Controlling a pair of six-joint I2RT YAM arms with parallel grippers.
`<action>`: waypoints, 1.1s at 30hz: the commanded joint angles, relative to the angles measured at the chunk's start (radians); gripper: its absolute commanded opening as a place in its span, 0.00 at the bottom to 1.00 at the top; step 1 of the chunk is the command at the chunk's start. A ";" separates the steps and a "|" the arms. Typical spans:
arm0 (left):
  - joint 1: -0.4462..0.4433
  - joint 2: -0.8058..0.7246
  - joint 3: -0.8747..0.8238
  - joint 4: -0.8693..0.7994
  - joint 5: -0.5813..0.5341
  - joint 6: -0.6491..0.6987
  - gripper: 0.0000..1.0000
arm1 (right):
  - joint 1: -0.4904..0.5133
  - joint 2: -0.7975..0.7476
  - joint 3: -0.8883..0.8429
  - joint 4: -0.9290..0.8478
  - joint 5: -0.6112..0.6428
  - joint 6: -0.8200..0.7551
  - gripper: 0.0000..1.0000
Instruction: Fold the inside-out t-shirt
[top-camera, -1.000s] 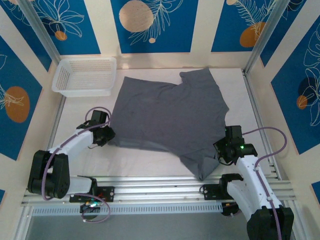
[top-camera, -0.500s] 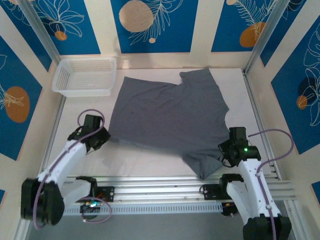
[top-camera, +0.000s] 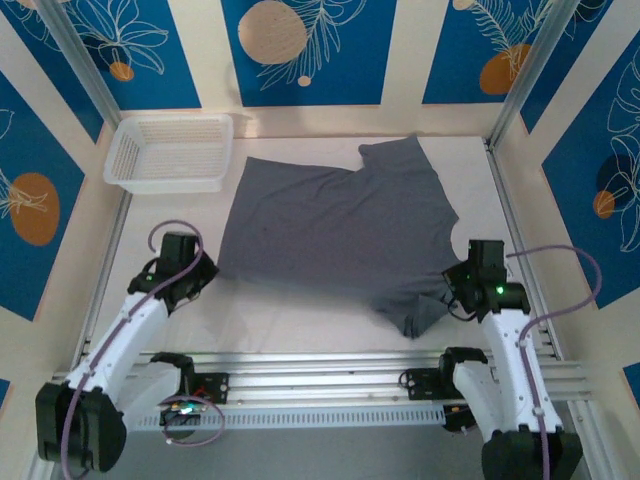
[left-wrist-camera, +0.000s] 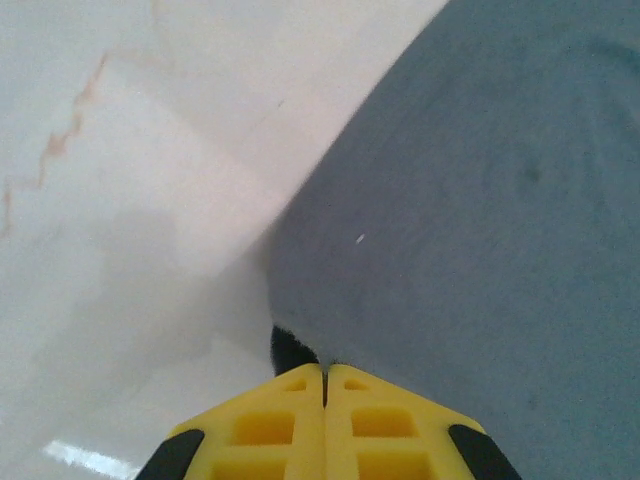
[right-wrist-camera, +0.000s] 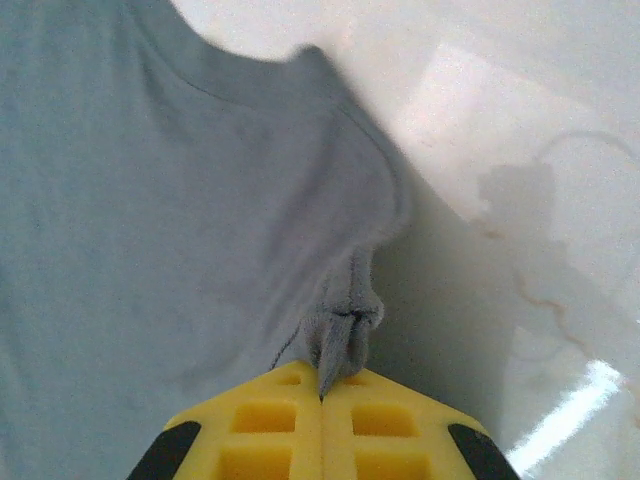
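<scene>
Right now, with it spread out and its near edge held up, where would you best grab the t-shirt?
Pinch the t-shirt at its near corners, coming in from the near side. It is thin, with its near edge held up off the table, so only its edges give something to nip; the right end effector is shut on a bunch there.

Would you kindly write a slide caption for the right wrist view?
Right gripper pinching a bunched edge of the dark grey t-shirt over the white table.
</scene>
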 joint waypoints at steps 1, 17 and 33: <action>0.012 0.101 0.128 0.079 -0.064 0.096 0.00 | -0.009 0.121 0.074 0.104 0.020 -0.031 0.00; 0.012 0.538 0.345 0.141 -0.049 0.219 0.00 | -0.063 0.510 0.203 0.307 -0.035 -0.096 0.00; 0.009 0.549 0.348 0.121 -0.062 0.189 0.40 | -0.136 0.523 0.212 0.176 -0.105 -0.093 0.52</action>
